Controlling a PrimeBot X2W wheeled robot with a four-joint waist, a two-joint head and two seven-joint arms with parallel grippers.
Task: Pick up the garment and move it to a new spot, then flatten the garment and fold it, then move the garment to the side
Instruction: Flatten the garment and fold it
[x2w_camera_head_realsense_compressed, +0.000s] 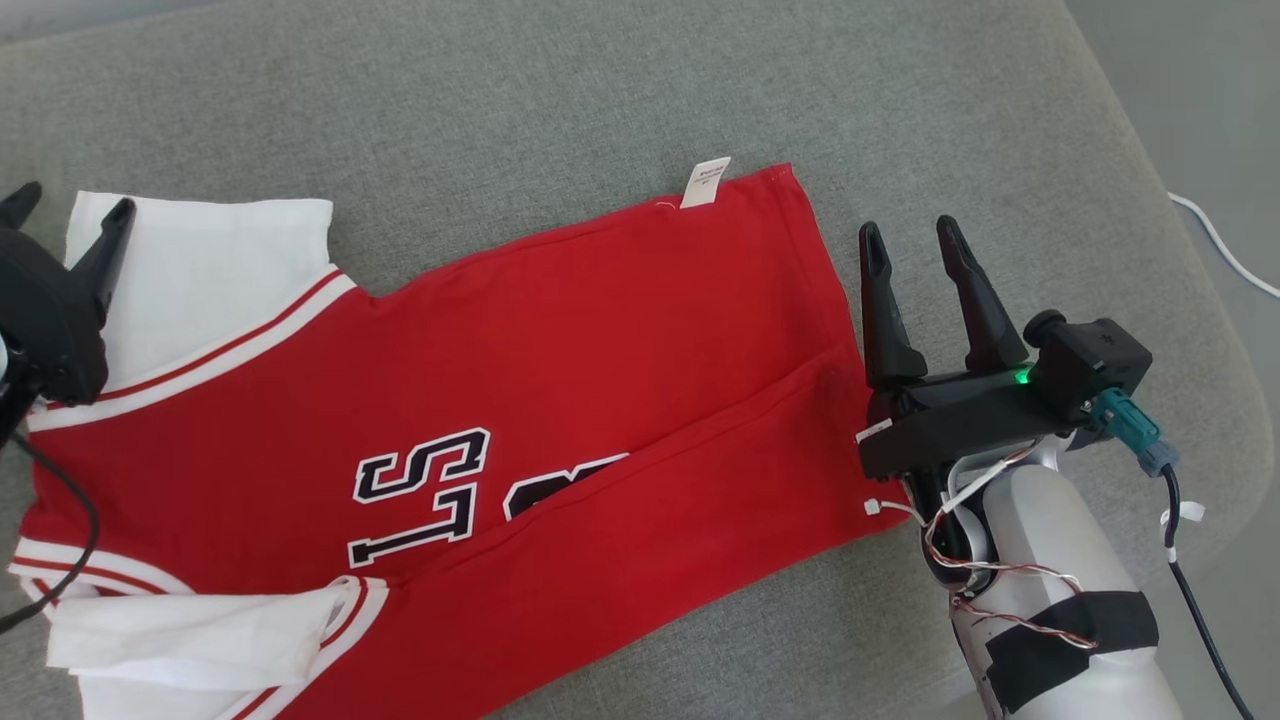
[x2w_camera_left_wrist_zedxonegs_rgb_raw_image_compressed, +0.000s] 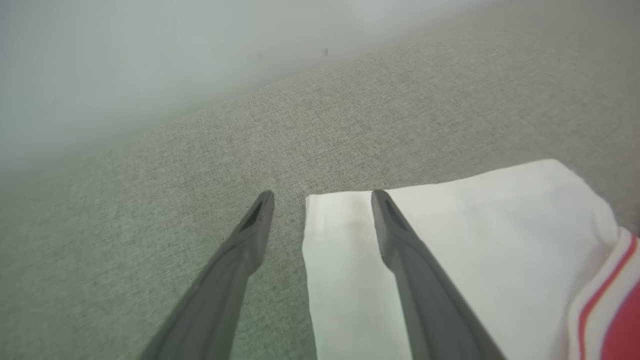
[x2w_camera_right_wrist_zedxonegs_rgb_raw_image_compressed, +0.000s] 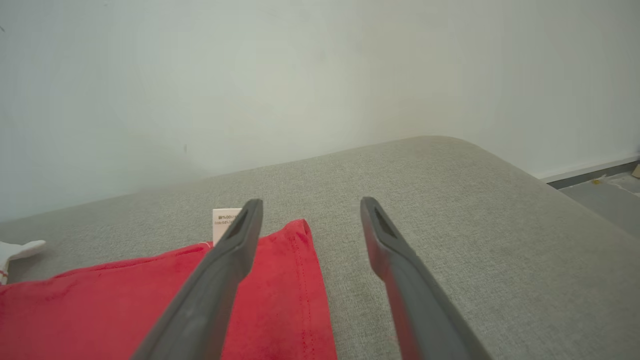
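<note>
Head view: looks down on the red garment (x2w_camera_head_realsense_compressed: 600, 330), white-sleeved, lying partly folded on the grey cushion (x2w_camera_head_realsense_compressed: 560, 90), tag (x2w_camera_head_realsense_compressed: 706, 182) at its far hem. Finds the left gripper (x2w_camera_head_realsense_compressed: 72, 205) spread wide and holding nothing, over the edge of a white sleeve (x2w_camera_head_realsense_compressed: 220, 270) at the garment's left end. Finds the right gripper (x2w_camera_head_realsense_compressed: 909, 230) likewise released and empty, just beside the hem on the right.

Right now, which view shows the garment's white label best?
The head view: the label lies whole at the garment's edge. The right wrist view has it partly behind the right hand; the left wrist view faces a sleeve.
</note>
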